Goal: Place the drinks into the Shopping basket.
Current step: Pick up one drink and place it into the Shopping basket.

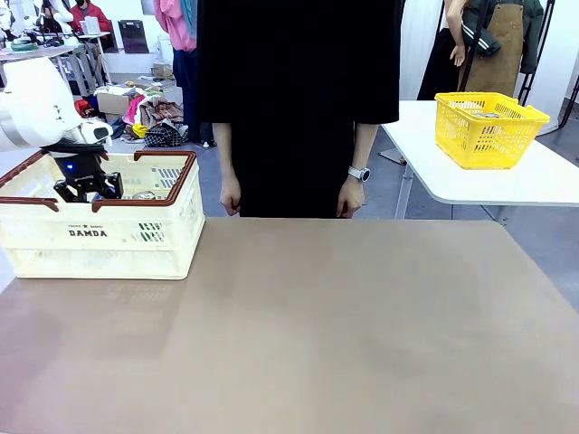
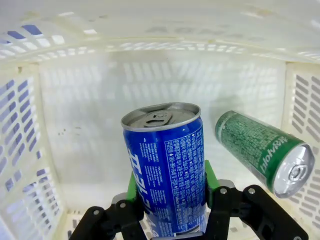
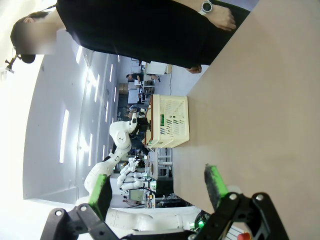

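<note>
The cream Shopping basket (image 1: 109,237) with a brown rim stands at the table's left. My left gripper (image 1: 88,188) reaches down inside it. In the left wrist view my left gripper (image 2: 170,192) is shut on a blue can (image 2: 167,185) with white print, held on its side, lid end tipped up, above the Shopping basket's floor (image 2: 90,150). A green can (image 2: 262,150) stands upright on the floor to the right. A silver can end (image 1: 144,195) shows inside the basket in the front view. My right gripper (image 3: 157,187) stands open with nothing between its fingers, off the table's side; the Shopping basket (image 3: 172,122) shows far off.
A person in black stands at the far edge, hands (image 1: 231,194) hanging at the sides, a watch (image 1: 359,174) on one wrist. A yellow mesh basket (image 1: 488,128) sits on a white table (image 1: 534,181) at the back right. The brown tabletop (image 1: 344,325) stretches wide to the right of the basket.
</note>
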You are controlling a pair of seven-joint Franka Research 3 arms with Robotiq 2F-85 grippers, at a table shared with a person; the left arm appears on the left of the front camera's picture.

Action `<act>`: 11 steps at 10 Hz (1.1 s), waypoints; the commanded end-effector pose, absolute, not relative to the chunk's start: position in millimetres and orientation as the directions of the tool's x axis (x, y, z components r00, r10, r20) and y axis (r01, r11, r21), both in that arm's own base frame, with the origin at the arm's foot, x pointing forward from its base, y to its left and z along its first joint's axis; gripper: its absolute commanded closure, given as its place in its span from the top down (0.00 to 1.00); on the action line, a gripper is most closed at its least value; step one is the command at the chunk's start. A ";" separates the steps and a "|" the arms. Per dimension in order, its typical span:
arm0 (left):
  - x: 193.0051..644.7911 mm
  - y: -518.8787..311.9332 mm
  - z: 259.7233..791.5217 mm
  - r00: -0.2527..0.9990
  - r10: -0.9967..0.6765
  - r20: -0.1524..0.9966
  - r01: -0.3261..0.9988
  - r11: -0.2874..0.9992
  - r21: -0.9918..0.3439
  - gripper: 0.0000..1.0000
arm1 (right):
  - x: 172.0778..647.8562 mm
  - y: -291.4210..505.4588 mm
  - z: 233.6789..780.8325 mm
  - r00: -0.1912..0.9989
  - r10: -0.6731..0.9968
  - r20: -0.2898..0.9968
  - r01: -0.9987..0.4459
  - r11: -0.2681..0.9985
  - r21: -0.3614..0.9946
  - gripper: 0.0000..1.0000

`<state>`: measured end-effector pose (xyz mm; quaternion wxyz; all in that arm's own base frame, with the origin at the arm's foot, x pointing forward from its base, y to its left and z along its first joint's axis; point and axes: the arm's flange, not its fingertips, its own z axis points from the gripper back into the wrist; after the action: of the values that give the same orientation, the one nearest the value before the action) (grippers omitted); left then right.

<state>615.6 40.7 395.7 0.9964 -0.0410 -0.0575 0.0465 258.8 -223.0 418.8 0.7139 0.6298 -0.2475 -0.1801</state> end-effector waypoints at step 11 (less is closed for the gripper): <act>628.8 34.4 391.2 0.993 0.084 0.086 -0.082 0.996 -0.033 1.00 | 258.8 -223.1 421.0 0.813 -0.567 0.131 -0.062 0.138 0.988 1.00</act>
<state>631.5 35.1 389.6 0.9980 -0.0249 -0.0425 0.0409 258.8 -223.0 418.8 0.7139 0.6298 -0.2475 -0.1801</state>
